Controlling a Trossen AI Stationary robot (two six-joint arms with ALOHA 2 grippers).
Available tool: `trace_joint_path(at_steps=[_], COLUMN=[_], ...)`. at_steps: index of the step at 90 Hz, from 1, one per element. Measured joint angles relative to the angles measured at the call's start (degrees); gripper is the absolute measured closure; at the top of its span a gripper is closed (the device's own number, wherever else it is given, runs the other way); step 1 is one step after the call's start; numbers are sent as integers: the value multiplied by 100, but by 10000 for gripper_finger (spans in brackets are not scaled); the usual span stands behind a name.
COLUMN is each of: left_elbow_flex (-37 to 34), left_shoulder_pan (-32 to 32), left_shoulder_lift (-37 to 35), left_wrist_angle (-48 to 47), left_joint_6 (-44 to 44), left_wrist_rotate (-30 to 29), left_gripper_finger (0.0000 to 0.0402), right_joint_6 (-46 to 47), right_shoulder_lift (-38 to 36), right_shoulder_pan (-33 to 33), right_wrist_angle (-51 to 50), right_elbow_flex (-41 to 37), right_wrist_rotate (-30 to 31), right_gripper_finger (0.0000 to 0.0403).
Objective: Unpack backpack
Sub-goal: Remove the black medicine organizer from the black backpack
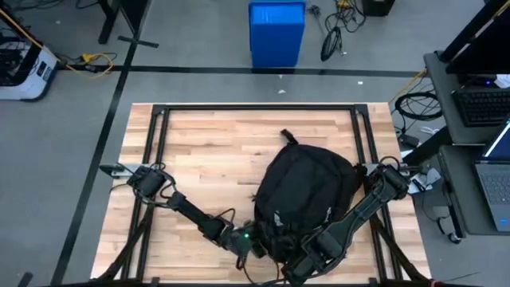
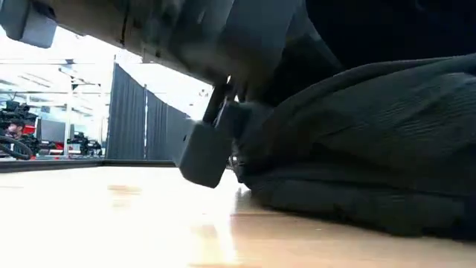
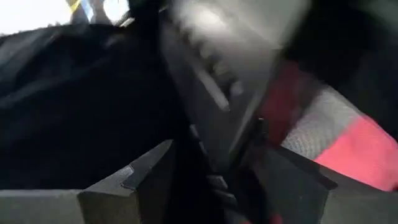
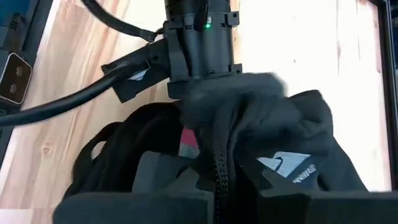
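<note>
The black backpack (image 1: pixel 307 187) lies on the wooden table (image 1: pixel 199 151), right of the middle, its open zipped end toward the near edge. Its white triangular logo (image 4: pixel 287 165) shows beside the opening. Something red and white (image 3: pixel 348 143) lies inside the opening (image 4: pixel 188 144). My left gripper (image 1: pixel 253 243) comes at the near end from the left, and backpack fabric is between its fingers (image 4: pixel 231 93). My right gripper (image 1: pixel 299 263) comes in from the right and is shut on the opening's edge. My left gripper has the zipper edge (image 3: pixel 214 93) of the backpack's opening running down between its two fingers (image 3: pixel 146 180). In the right wrist view the fabric bunches over the fingertips and hides the contact. The edge is raised off the table. My right gripper pinches the backpack's zipped opening edge (image 4: pixel 217 177) between its two fingers (image 4: pixel 267 183), beside the logo patch. The zipper runs along the fingers. The backpack's body rests on the table.
Black frame rails (image 1: pixel 151 159) run along the table's sides and far edge. Bare wood lies left of and beyond the backpack. A blue bin (image 1: pixel 276 32) stands on the floor past the far edge, and a desk with a laptop (image 1: pixel 494 175) is to the right.
</note>
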Motion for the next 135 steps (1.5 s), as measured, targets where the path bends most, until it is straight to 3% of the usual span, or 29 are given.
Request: trace_joint_path(at_steps=[13,30,57,84,101,120,135], left_elbow_flex=[0,2,170,412,485,485,485], left_shoulder_pan=[-9,-37,-110,-244,-306,-318,-437], left_shoulder_lift=[-3,-11,-11,-22,-22,-101,-109], left_wrist_angle=[8,68,97,105,102,37,-347], left_joint_6=[-964,-1505,-1648,-1899,-1996,-3609,-2823], left_wrist_rotate=[-170,-224,-490,-667,-716,-1111,-1402], left_gripper_finger=[178,178,178,178,178,179,179], right_joint_6=[-40,-46,-15,659,713,859,866], right_shoulder_lift=[0,0,4,4,4,4,4], right_shoulder_pan=[-2,-2,47,104,98,98,124], right_wrist_angle=[-2,-3,-198,-548,-557,-567,-653], right_elbow_flex=[0,0,83,520,584,584,584], right_wrist_rotate=[-5,-31,97,106,92,114,124], right_gripper_finger=[399,399,399,398,375,350,346])
